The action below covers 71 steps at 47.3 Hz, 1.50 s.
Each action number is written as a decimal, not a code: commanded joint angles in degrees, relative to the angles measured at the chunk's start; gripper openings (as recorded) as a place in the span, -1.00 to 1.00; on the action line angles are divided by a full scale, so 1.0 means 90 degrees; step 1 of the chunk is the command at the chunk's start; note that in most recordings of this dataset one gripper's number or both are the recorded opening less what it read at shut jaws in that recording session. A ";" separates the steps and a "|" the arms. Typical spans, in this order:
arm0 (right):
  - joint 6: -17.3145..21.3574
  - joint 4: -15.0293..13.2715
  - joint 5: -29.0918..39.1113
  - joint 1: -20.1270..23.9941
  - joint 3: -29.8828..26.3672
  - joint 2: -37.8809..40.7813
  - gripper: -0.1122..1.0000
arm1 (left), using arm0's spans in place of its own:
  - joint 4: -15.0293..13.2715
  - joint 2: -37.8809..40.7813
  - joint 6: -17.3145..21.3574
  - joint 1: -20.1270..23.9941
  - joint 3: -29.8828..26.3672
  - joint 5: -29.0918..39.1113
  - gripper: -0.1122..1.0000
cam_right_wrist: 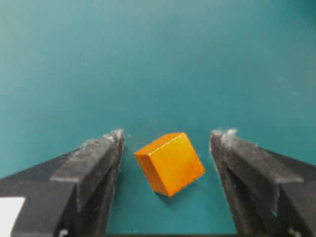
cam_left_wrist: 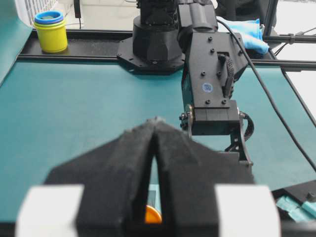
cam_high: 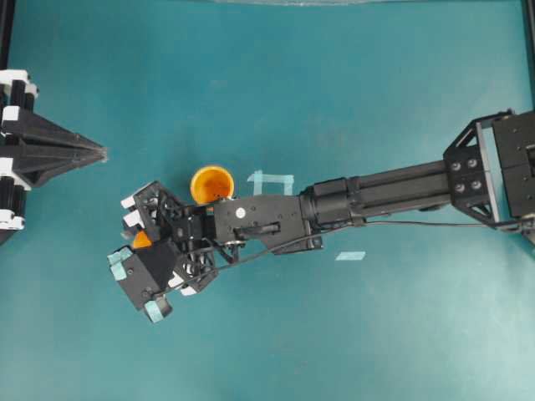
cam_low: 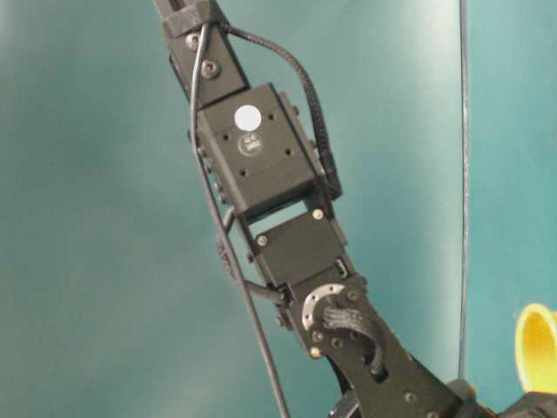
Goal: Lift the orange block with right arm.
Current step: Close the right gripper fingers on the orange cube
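Nearest the right wrist lens, two black foam-faced fingers [cam_right_wrist: 94, 163] stand spread wide with the orange block [cam_right_wrist: 170, 163] lying on the table [cam_right_wrist: 148, 59] in the gap between them, turned corner-on and touching neither pad. Largest of all is that teal table, which fills every view. Across it from the right side of the overhead view reaches the right arm [cam_high: 376, 196], long and black, its wrist bent toward the lower left. At its end the right gripper [cam_high: 140, 261] is released, black fingertips apart, and only a sliver of the block [cam_high: 142, 241] shows beneath the lattice frame. The table-level view is filled by this arm's wrist section [cam_low: 261, 165] with a white dot on its housing. On the left edge of the overhead view sits the left gripper [cam_high: 99, 154], well apart from the block, its pointed black fingers [cam_left_wrist: 123, 163] pressed together on nothing. Just beside the right arm's wrist stands a round yellow-orange cup [cam_high: 211, 184], upright and open-mouthed, near the block but not touching it. Smaller marks of pale tape [cam_high: 272, 181] lie on the table near the cup.
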 commanded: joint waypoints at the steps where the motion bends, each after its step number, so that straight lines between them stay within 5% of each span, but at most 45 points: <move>1: 0.0029 0.0049 -0.0020 -0.0020 -0.0176 -0.0127 0.41 | 0.0010 0.0059 0.0000 0.0010 -0.0205 -0.0078 -0.80; 41: 0.0039 0.0146 0.0010 -0.0088 -0.0107 -0.0098 -0.02 | 0.0020 0.0049 0.0000 0.0000 -0.0205 -0.0078 -0.80; 71: 0.0039 0.0117 0.0107 -0.0107 -0.0283 -0.0234 -0.07 | 0.0020 0.0059 0.0000 0.0010 -0.0205 -0.0078 -0.80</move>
